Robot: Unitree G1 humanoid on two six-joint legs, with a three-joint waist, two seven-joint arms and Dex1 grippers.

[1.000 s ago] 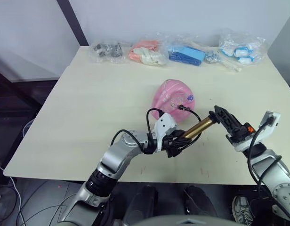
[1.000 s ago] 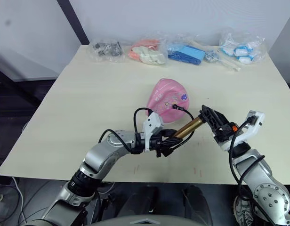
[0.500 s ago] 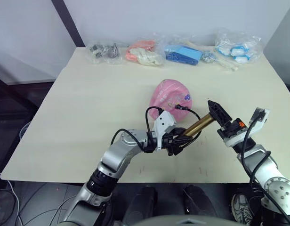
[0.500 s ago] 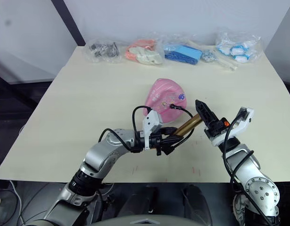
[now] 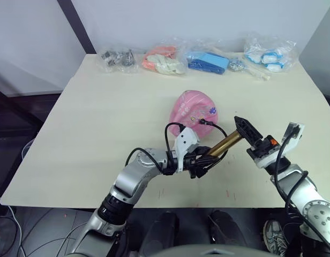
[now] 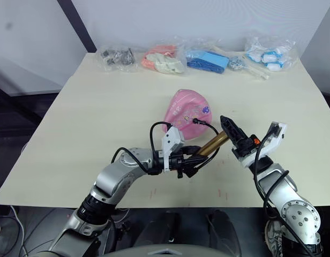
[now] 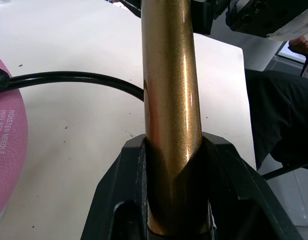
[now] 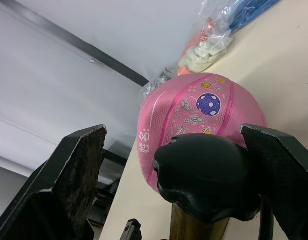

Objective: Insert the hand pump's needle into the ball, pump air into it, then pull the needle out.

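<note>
Two arms met over the table [image 5: 90, 123]. The left gripper [image 5: 200, 162], forearm reaching in low, was clamped around the hand pump [image 5: 225, 144]'s gold barrel. The right gripper [image 5: 243, 126], fingers spread wide, straddled the black handle [image 8: 206, 172]. Just beyond sat the pink ball [image 5: 195, 111], the hose [image 5: 218, 129] running to it.

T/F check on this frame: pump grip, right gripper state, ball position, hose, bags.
1. The left gripper is shut on the hand pump. True.
2. The right gripper is clamped on the pump's handle. False: its fingers stand open either side of the handle.
3. The ball rests on the table. True.
4. The hose runs from the pump to the ball. True.
5. The plastic bags lie at the table's near edge. False: they line the far edge.
</note>
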